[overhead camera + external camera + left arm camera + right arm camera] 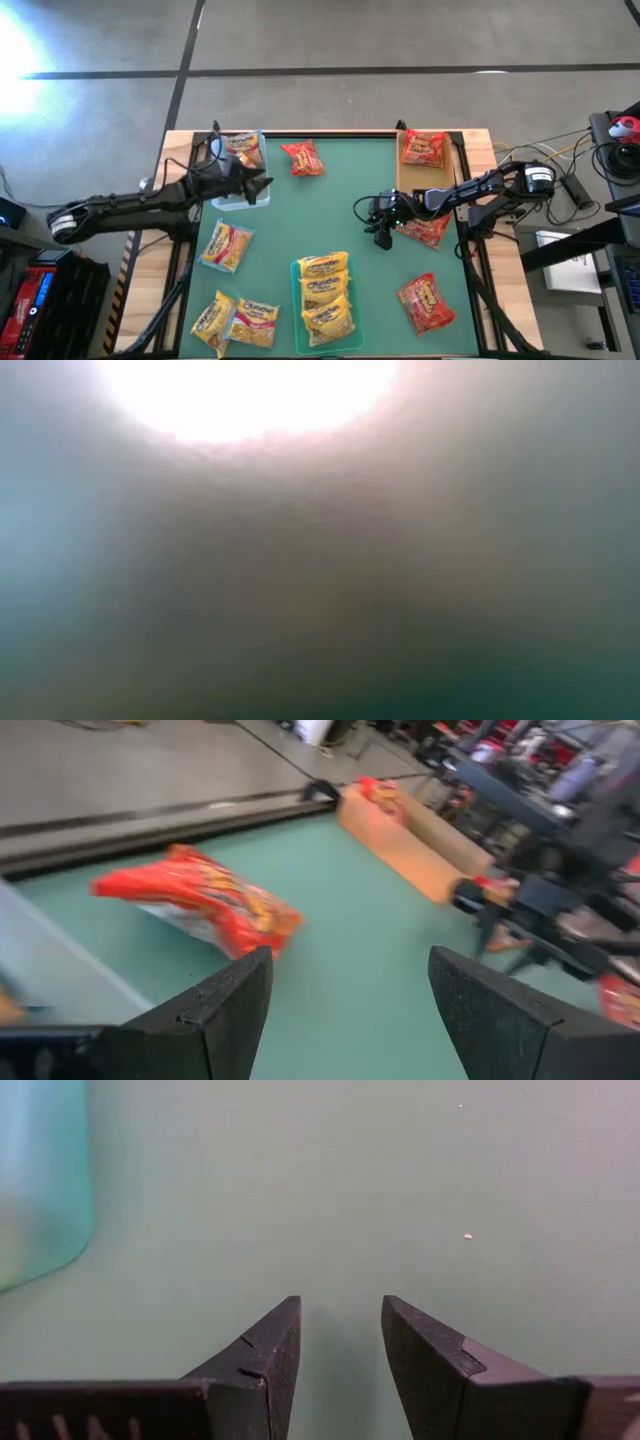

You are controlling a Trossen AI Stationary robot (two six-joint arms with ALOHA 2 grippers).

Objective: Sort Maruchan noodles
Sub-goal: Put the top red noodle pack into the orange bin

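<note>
From above, I see a green mat covered with ramen packets, my two arms reaching in from either side. My left gripper (262, 182) hovers at the near edge of the clear tray (228, 201) in the far-left corner, which already holds one orange-and-white packet (241, 147). Its fingers (225, 1005) are spread wide and hold nothing.

The packet that matters next, I judge, is the loose red packet (302, 157). It lies on the mat just beyond and to the right of the left gripper, its long axis running roughly away from me, tilted slightly. In the left wrist view the same red packet (200, 900) sits just ahead of the open fingers, a little off to one side.

My right gripper (382, 228) is over bare mat near the middle, fingers (265, 1355) parted and empty. A red packet (427, 229) lies just beside it, under the arm. The tan tray (409, 172) at the far right holds another red one.

The left arm is nearer the loose packet. The low camera shows only glare.
</note>
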